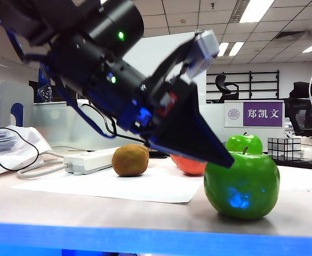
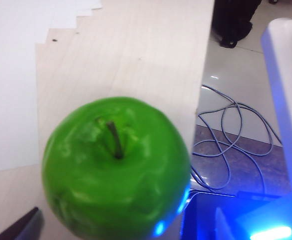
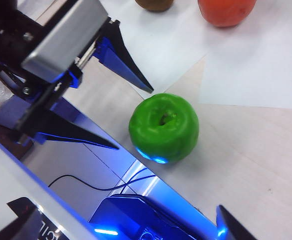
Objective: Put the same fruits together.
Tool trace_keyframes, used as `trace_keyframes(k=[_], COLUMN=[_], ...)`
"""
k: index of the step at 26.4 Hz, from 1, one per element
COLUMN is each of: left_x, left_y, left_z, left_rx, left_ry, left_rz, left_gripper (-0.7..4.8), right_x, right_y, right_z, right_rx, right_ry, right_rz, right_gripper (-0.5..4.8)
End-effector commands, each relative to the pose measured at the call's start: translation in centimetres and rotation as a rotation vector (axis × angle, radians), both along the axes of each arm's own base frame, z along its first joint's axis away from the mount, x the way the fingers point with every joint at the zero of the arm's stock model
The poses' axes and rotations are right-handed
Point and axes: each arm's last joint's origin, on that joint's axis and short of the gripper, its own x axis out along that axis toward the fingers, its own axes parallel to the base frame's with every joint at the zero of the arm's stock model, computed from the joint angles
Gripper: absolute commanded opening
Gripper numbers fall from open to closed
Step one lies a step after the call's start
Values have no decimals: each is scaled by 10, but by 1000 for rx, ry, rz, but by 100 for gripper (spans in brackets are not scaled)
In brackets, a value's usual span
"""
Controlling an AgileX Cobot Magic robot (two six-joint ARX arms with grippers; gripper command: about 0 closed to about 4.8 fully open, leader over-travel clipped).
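Two green apples sit apart: the near apple (image 1: 241, 185) at the table's front edge, the far apple (image 1: 245, 143) behind it, so pairing them is not yet done. The left gripper (image 3: 136, 117) hovers beside the near apple, jaws wide and empty. The right gripper (image 3: 136, 220) hangs above, jaws apart, nothing held.

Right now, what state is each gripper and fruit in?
left gripper: open, jaws beside the near green apple, not closed on it.
right gripper: open, empty, above the table edge.
near green apple: upright, free, by the table edge.
far green apple: upright on the table.
kiwi: lying on white paper.
orange-red fruit: on the paper, partly hidden.
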Motion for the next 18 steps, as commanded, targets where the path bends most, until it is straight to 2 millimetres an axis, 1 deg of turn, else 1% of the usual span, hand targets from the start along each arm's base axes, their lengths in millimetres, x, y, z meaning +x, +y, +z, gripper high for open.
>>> trace_keyframes(k=[1, 5, 8, 15, 18], left_x=[1, -1, 0, -3, -6], left_y=[-6, -14, -16, -23, -27], left_z=[-5, -2, 0, -19, -24], left_rx=[-17, -67, -97, -52, -52], left_ry=[-15, -61, -67, -14, -15], left_rz=[-9, -21, -19, -29, -41], left_gripper=[479, 479, 479, 479, 479], right_x=[0, 0, 0, 0, 0], right_y=[0, 0, 0, 0, 0], right_z=[2, 1, 1, 1, 1], right_rx=[6, 4, 4, 4, 4], right_ry=[-8, -4, -4, -5, -4], right_rz=[9, 9, 9, 9, 9], right_gripper=[479, 479, 479, 479, 479])
